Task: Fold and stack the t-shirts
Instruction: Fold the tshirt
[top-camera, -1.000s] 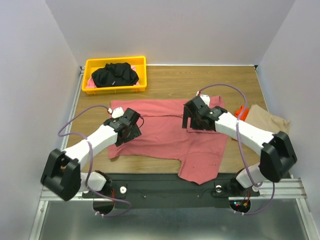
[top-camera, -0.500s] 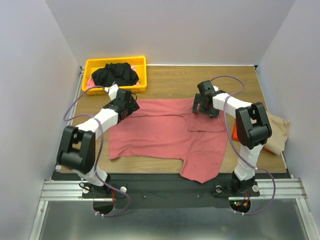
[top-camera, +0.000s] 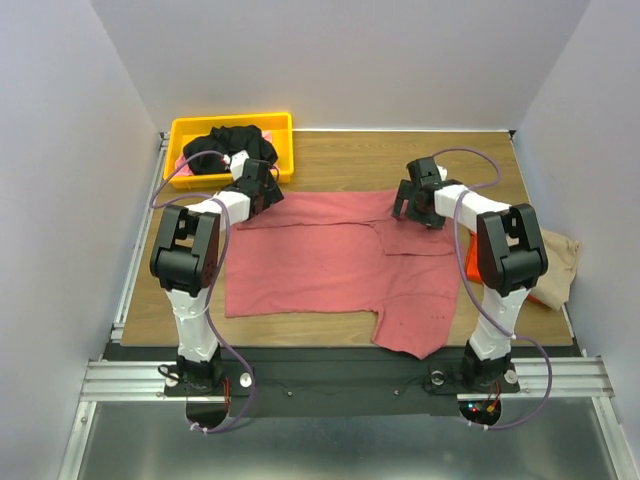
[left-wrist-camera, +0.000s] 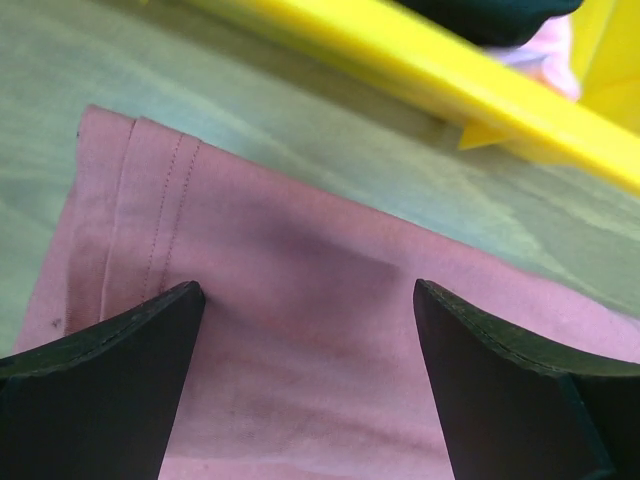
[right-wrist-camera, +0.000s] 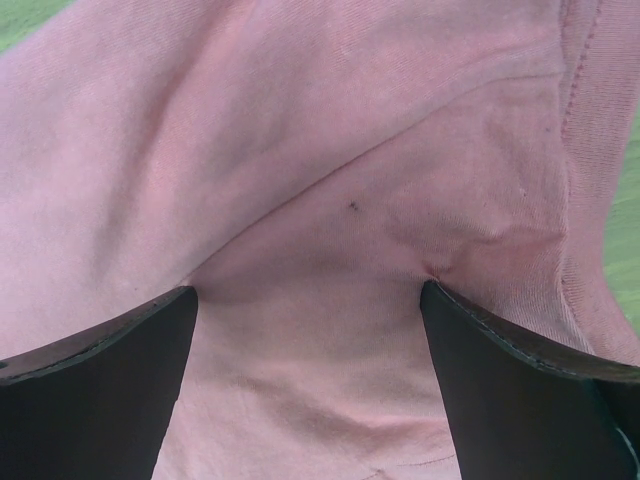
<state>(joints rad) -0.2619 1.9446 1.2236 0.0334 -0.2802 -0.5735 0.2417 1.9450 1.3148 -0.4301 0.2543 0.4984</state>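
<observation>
1. I judge the step in hand to be taking the far edge of the large dusty-red cotton t-shirt (top-camera: 320, 265) at two points, so it can be folded back toward 6 o'clock.
2. The left gripper (top-camera: 265, 190) has its jaws wide apart with nothing between them but flat cloth below. The right gripper (top-camera: 412, 205) is equally spread and also holds nothing.
3. To do this well, I would lower both together and pinch only the top layer. The two grips should be level, so the fold line runs straight from 9 to 3 o'clock.
4. In the left wrist view, the red shirt (left-wrist-camera: 280, 230) spans the gap between the jaws. Its stitched hem sits at 10 o'clock, and the yellow plastic bin (left-wrist-camera: 400, 60) is close by at 12 to 1 o'clock. I would keep clear of that wall.
5. In the right wrist view, the shirt (right-wrist-camera: 330, 150) fills the gap, with a raised crease at 12 o'clock and a seam at 3 o'clock. That looks like doubled cloth, so a grab there may take two layers.
6. On the wooden table (top-camera: 350, 160), the shirt lies in the centre. The crumpled black t-shirt (top-camera: 225, 145) sits in the bin at 11 o'clock, and the tan t-shirt (top-camera: 560, 255) lies at 3 o'clock.
</observation>
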